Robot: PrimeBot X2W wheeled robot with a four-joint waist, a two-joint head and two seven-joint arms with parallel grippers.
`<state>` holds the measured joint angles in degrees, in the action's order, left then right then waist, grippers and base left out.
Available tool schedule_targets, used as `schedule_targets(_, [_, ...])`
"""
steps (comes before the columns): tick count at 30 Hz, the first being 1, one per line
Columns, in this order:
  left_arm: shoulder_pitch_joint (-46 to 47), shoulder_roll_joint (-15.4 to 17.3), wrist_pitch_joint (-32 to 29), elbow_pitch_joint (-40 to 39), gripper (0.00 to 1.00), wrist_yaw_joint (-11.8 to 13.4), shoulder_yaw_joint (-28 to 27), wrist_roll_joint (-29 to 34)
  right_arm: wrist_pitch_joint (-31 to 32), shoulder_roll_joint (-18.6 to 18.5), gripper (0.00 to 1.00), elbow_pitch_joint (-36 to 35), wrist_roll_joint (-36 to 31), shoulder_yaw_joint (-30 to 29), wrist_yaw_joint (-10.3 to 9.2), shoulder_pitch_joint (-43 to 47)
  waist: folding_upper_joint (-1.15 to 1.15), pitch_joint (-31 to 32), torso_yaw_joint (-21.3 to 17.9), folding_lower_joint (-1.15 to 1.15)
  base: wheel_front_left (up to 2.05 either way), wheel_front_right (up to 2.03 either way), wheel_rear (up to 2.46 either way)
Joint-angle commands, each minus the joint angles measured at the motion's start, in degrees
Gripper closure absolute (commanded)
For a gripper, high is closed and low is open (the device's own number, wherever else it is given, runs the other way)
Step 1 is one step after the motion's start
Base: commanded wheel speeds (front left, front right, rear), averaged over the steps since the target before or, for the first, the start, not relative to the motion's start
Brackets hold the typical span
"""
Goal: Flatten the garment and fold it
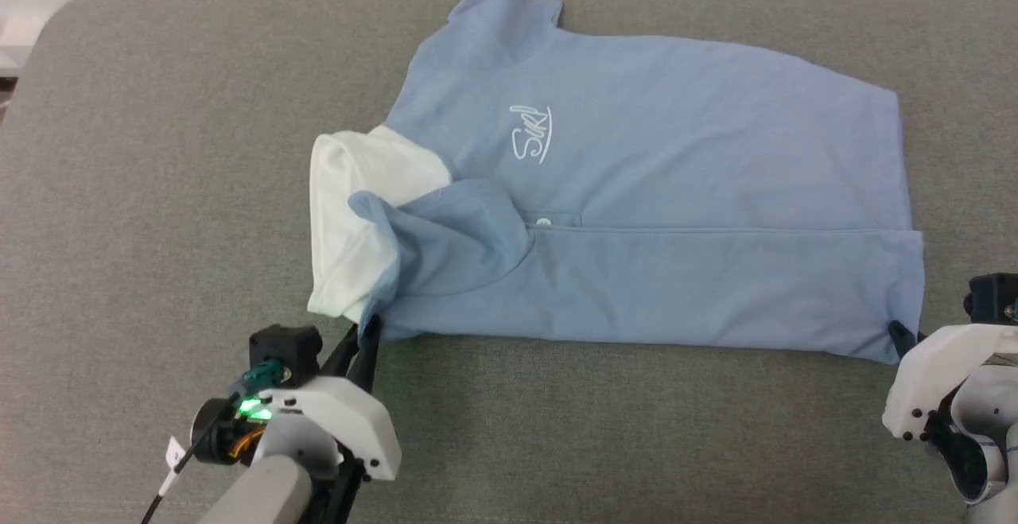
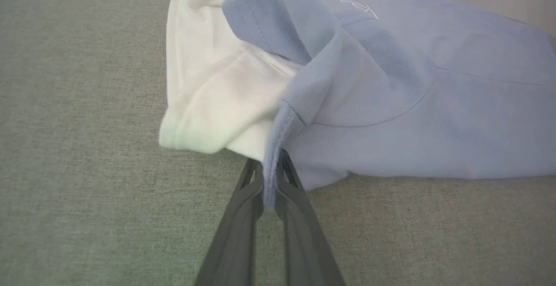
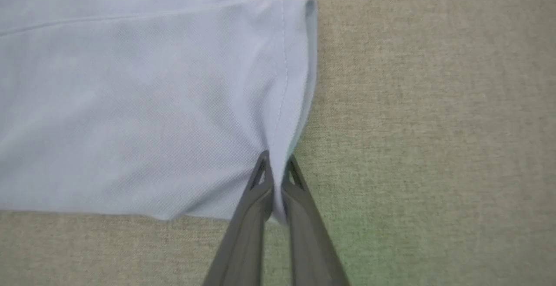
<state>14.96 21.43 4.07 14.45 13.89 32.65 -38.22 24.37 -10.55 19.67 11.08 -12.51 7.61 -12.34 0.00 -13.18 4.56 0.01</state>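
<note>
One light blue polo shirt (image 1: pixel 676 190) lies sideways on a grey woven-cloth surface (image 1: pixel 159 190) with a rounded far corner. Its near side is folded over. It shows one white collar (image 1: pixel 350 190), one white button (image 1: pixel 544 223) and one cursive "Surf" script (image 1: pixel 531 134). Two grippers are at its edges: the left gripper (image 2: pixel 269 169) pinches the piqué-knit edge beside the collar, and the right gripper (image 3: pixel 276 166) is closing on the hem corner.

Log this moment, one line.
left pincer: shut on shirt edge by collar | right pincer: closing on hem corner
</note>
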Motion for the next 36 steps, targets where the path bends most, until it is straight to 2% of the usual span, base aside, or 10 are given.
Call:
schedule_targets(1, [-1.56, 0.93, 0.22, -0.46, 1.0, 0.1, -0.22, 0.41, -0.42, 0.33, 1.0, 0.62, 0.26, 0.39, -0.12, 0.55, 0.0, 1.47, -0.29, -0.01, 0.0, 0.0, 0.0])
schedule_targets(8, [-5.47, 4.16, -0.65, -3.89, 1.0, 1.45, -0.94, -0.03, 0.15, -0.96, 1.0, -5.84, 1.79, 0.39, -0.12, 4.38, 0.0, 6.87, -0.61, -0.01, 0.0, 0.0, 0.0])
schedule_targets(14, [-11.1, 7.39, -3.4, -8.73, 1.0, 3.63, -0.91, -0.73, 5.61, -1.3, 1.0, -13.13, 3.11, -0.65, -0.12, 11.75, 0.0, 10.35, -0.24, -0.01, 0.0, 0.0, 0.0])
schedule_targets(17, [-14.14, 8.72, -5.98, -9.81, 1.0, 3.88, 0.06, -1.58, 9.39, -0.94, 1.0, -15.63, 3.4, -0.96, -0.12, 15.81, 0.0, 11.36, -0.15, -0.01, 0.0, 0.0, 0.0])
schedule_targets(23, [-17.23, 9.54, -9.71, -9.39, 1.0, 2.88, 2.73, -2.61, 14.79, -0.15, 1.0, -17.73, 3.48, -2.06, -0.12, 22.12, 0.0, 11.99, 0.46, -0.01, 0.0, 0.0, 0.0])
schedule_targets(33, [-16.15, 6.78, -8.83, -2.75, 1.0, -0.8, 5.26, -3.21, 13.61, 0.76, 1.0, -13.14, 1.16, -3.48, -0.12, 22.93, 0.0, 11.33, 0.15, -0.01, 0.0, 0.0, 0.0])
schedule_targets(34, [-15.89, 6.62, -8.11, -2.34, 0.49, -0.97, 5.22, -3.0, 12.85, 0.79, 1.0, -12.55, 1.04, -3.5, -0.12, 22.48, 0.0, 11.26, 0.05, -0.01, 0.0, 0.0, 0.0])
schedule_targets(35, [-15.59, 6.44, -7.29, -2.03, 0.0, -0.97, 4.99, -2.86, 11.63, 0.77, 0.79, -12.24, 0.89, -3.47, -0.12, 21.94, 0.0, 11.19, -0.03, -0.01, 0.0, 0.0, 0.0])
schedule_targets(36, [-15.27, 6.25, -6.35, -1.82, 0.0, -0.89, 4.59, -2.79, 10.39, 0.9, 0.0, -11.91, 1.0, -3.5, -0.12, 21.34, 0.0, 11.15, -0.1, -0.01, 0.0, 0.0, 0.0])
